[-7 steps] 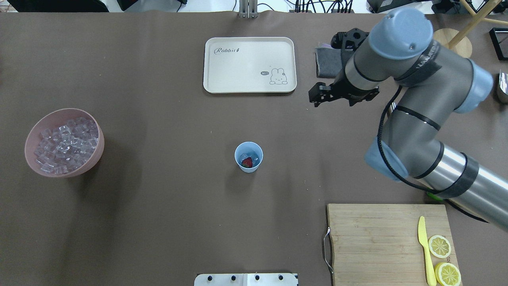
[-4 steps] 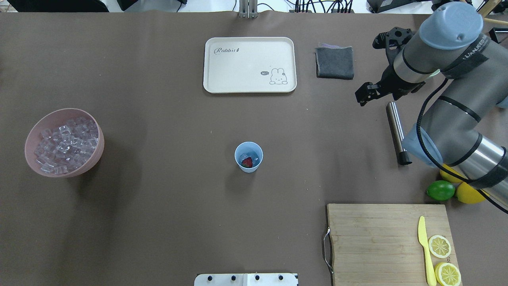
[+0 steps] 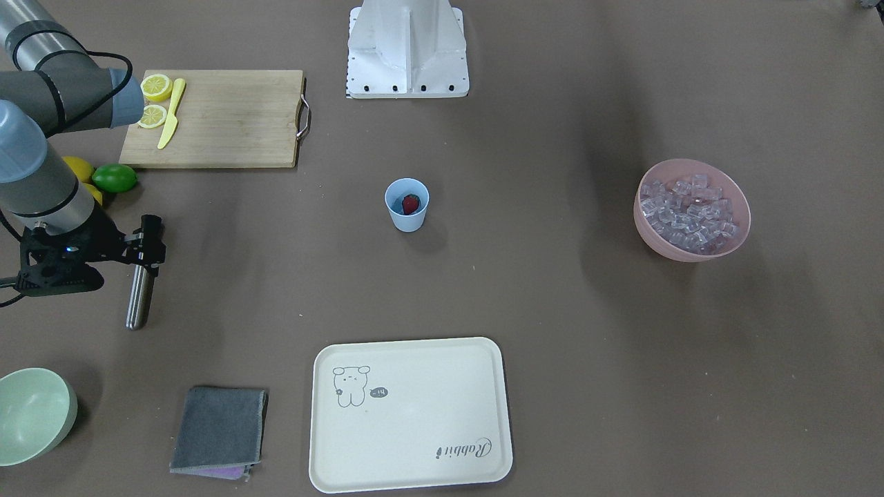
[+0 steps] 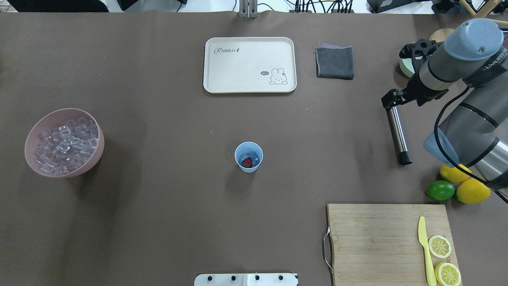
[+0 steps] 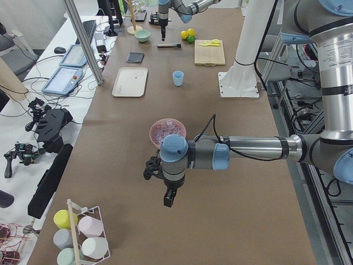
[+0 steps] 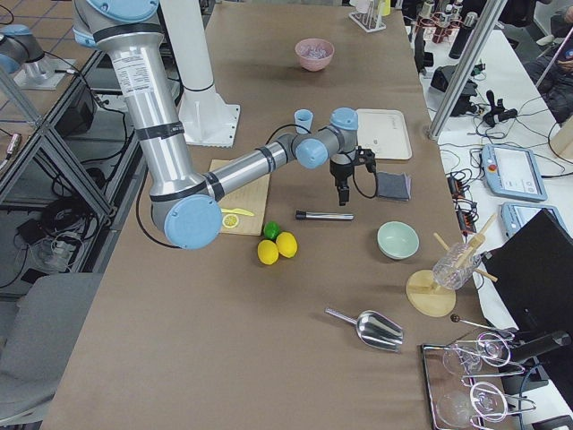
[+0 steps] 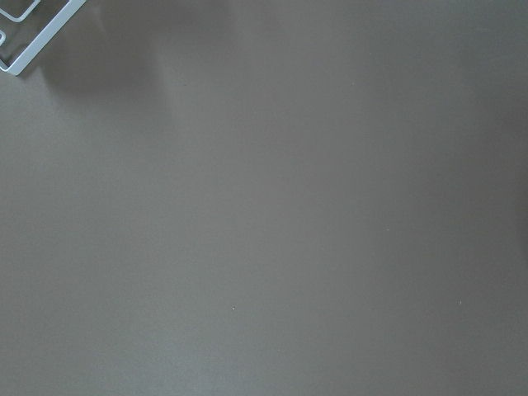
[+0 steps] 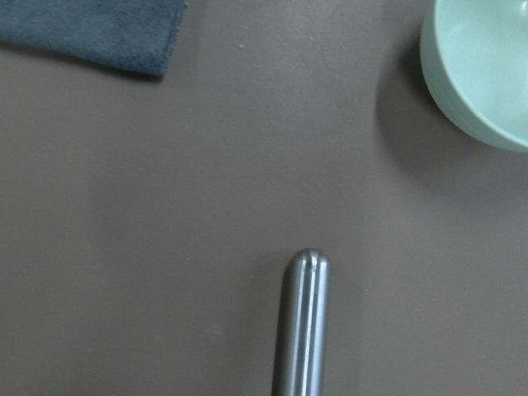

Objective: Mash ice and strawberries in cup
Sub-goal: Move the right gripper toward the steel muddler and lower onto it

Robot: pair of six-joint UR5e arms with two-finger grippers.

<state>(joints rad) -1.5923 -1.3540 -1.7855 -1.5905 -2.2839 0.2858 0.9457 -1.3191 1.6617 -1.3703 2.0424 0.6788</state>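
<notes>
Strawberry (image 4: 247,162) and ice (image 4: 254,159) were in the cup (image 3: 407,221), nothing mashed yet; my right gripper (image 4: 391,99) hovered over the steel muddler (image 4: 398,133), grip unclear tbh.

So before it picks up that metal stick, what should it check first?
1. Strawberry and ice inside the light blue cup: ok.
2. Cup upright, standing free in the middle of the table: ok.
3. Metal muddler lying flat with nothing on it: ok.
4. Right gripper above the muddler's rounded end: ok.
5. Right gripper open wide enough to take it: cannot tell.
6. Left gripper well away from the cup: ok.
</notes>
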